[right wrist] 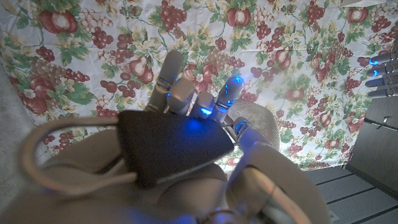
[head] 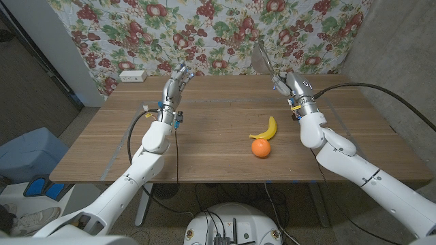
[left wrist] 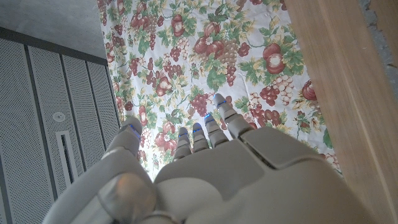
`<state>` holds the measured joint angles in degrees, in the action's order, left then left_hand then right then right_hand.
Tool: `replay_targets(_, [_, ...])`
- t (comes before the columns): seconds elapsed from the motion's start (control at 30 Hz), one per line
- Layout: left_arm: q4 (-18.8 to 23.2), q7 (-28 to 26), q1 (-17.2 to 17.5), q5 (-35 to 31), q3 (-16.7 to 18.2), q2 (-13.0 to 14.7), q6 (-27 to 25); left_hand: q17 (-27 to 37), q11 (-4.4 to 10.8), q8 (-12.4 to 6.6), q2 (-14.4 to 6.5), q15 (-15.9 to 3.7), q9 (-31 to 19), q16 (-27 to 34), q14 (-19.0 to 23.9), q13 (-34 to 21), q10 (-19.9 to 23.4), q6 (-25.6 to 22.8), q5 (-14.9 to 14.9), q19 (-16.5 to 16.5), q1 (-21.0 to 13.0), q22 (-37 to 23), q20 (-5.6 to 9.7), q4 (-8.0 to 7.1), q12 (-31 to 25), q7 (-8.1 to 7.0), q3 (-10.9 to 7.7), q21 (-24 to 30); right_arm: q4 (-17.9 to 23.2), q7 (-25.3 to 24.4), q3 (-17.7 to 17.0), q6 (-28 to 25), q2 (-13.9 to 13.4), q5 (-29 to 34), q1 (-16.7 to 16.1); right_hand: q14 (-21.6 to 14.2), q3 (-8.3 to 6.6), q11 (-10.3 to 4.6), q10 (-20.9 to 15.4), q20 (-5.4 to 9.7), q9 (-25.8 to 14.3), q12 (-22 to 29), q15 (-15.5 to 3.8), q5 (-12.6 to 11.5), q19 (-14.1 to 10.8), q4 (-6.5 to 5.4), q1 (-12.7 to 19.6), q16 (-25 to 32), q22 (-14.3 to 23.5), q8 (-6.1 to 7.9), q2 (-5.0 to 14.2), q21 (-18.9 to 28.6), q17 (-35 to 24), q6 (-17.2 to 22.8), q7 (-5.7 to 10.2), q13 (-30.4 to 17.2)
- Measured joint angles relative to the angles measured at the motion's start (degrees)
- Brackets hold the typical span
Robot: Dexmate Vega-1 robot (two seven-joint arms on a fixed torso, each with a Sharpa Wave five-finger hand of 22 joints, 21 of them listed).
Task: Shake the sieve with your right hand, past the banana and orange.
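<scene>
So the head view had the whole layout: wooden table (head: 204,136) with a banana (head: 266,129) lying roughly mid-table toward the robot's right, and an orange (head: 260,148) touching the banana's near end, just in front of it. The right hand (head: 289,85) was up over the far right part of the table, past both fruits, gripping the handle of the sieve (head: 261,56). The sieve's round mesh bowl stuck up and tilted away toward the fruit-print cloth (head: 218,27) hanging behind the table. Couldn't tell from any view whether anything was inside the sieve; it was too small and seen edge-on from the head camera.

The right wrist view was way closer: the palm side of the right hand (right wrist: 186,155) with fingers (right wrist: 171,81) reaching up, blue lights glowing, and a bit of the sieve's mesh bowl (right wrist: 261,121) poking out beyond them against the cloth. No table or fruit there.

The left hand (head: 176,83) was raised over the far left part of the table, well apart from the fruit, holding nothing. The left wrist view showed the left hand (left wrist: 205,174) from behind, fingers (left wrist: 221,118) fairly straight and close together, with the table edge (left wrist: 348,93) running alongside. A white box (head: 132,75) sat at the table's far left corner.
</scene>
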<state>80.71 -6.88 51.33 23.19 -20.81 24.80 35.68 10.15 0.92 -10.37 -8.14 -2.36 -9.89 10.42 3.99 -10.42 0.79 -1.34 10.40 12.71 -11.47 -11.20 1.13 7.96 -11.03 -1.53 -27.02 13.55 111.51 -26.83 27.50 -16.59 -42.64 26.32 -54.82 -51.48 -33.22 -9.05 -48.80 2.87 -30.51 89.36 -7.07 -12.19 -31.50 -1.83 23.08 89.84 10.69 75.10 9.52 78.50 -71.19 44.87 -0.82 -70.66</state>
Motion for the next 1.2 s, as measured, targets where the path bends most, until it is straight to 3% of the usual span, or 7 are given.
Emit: replay_targets(1.2, [0.9,-0.9,0.8,-0.2,0.4,0.2,-0.3,0.0,0.00,0.00,0.2,0.00,0.0,0.0,0.0,0.0,0.0,0.0,0.0,0.0,0.2,0.0,0.00,0.03,0.0,0.00,-0.51,-0.2,-1.2,0.5,7.9,-2.6,-2.8,19.4,3.2,0.3,0.00,-0.08,0.1,0.00,1.0,0.0,0.32,0.0,0.0,0.00,0.0,0.0,0.0,0.00,0.00,0.0,0.0,-0.7,-0.11,0.0])
